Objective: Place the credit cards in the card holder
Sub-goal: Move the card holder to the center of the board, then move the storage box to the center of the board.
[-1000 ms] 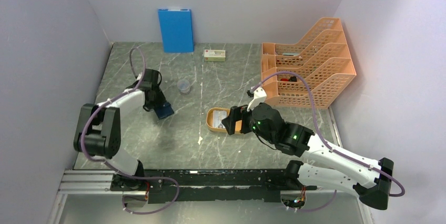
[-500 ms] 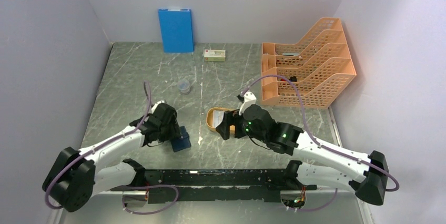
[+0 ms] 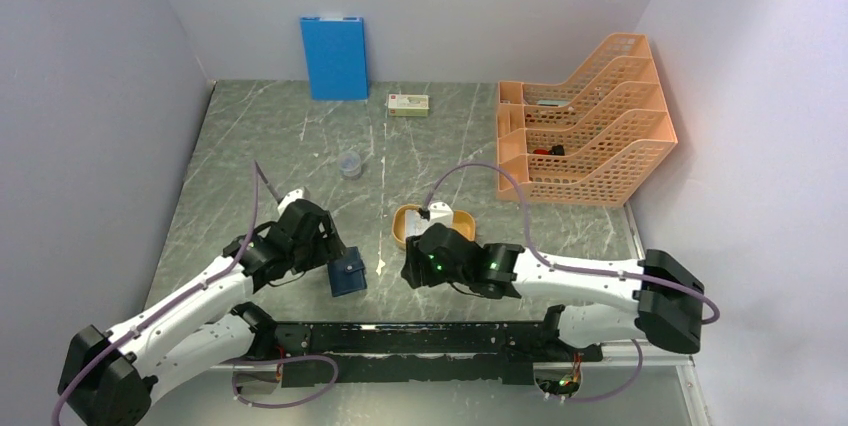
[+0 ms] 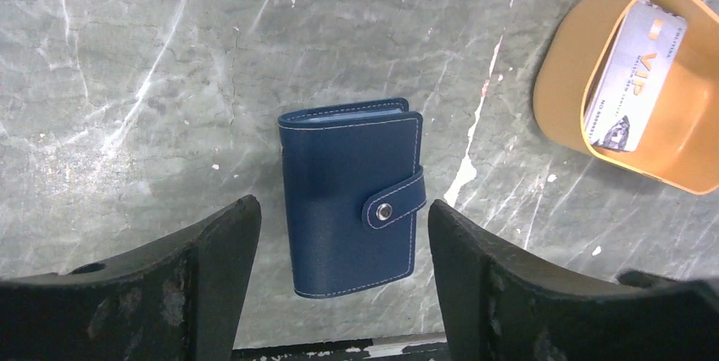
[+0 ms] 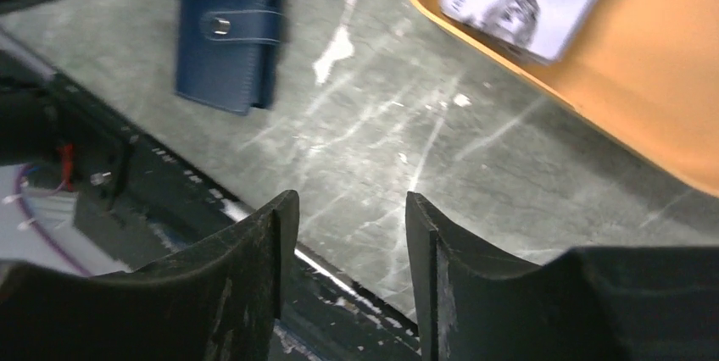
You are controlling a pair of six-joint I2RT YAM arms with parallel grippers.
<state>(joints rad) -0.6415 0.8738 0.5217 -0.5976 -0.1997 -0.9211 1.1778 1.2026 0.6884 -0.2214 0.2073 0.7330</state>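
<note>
Closest to the arm bases, the card holder [image 4: 352,196] is lying flat on the table [image 4: 169,56] near its front edge, snapped shut with the strap button facing up. The left gripper [image 4: 343,208] hangs right over it, fingers spread wide with bare marble showing on both sides, so it's gripping nothing. The holder's long axis runs crosswise to the line between those fingers, so they'd close on its narrow width, which looks like the handy way to pin it. The right gripper [image 3: 412,271] is just off to the right, also spread and empty, sitting between the holder and the orange tray [image 3: 398,228]. A bit farther back, the credit cards [image 3: 438,216] lie in that tray, none out yet. My guess is the right arm is nearer for the cards and the left for the holder, and the strap needs popping first.
</note>
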